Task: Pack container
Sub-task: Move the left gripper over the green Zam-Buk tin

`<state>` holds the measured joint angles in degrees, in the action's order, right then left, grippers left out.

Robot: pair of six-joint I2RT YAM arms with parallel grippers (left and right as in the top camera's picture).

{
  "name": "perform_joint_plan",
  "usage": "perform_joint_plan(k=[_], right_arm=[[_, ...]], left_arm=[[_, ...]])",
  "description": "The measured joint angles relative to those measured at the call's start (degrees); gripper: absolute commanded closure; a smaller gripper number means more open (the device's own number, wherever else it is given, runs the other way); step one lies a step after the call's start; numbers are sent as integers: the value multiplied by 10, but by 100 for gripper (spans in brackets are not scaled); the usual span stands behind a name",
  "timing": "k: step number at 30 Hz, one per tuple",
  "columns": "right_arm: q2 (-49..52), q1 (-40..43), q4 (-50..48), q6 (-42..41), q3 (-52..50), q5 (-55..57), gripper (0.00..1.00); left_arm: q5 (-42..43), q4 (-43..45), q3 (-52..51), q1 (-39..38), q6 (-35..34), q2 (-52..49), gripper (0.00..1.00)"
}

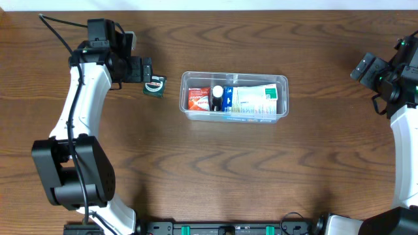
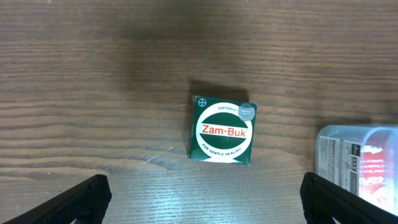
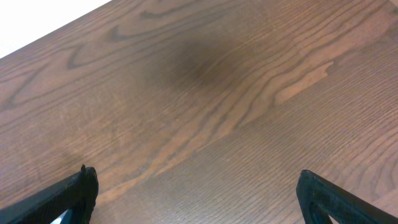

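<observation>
The clear plastic container [image 1: 282,83] lies mid-table and holds a red packet [image 1: 198,98], a dark bottle with a white cap [image 1: 219,98] and a white and green box [image 1: 256,100]. Its corner [image 2: 357,158] shows at the right of the left wrist view. A small green Zam-Buk box [image 1: 155,85] [image 2: 222,130] rests on the wood to the container's left. My left gripper [image 1: 142,70] [image 2: 202,199] hangs open just left of that box, with nothing between its fingers. At the table's far right edge my right gripper [image 1: 362,67] [image 3: 196,196] is open over bare wood.
The dark wooden table [image 1: 261,170] runs to a pale back edge [image 3: 37,25]. Both arm bases stand at the near corners, the left one [image 1: 72,170] and the right one [image 1: 405,189].
</observation>
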<state>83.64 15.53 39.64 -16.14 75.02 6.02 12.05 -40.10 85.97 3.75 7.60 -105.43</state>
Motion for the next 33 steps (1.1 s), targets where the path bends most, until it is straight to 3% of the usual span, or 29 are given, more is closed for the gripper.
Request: perform_joint_plan(k=[16,33], right_arm=[[0,0,0,0,0,0,1],[0,0,0,0,0,0,1]], left_arm=[[0,3,0,-21,23,-98,2],[0,7,0,-27,28,-103,2]])
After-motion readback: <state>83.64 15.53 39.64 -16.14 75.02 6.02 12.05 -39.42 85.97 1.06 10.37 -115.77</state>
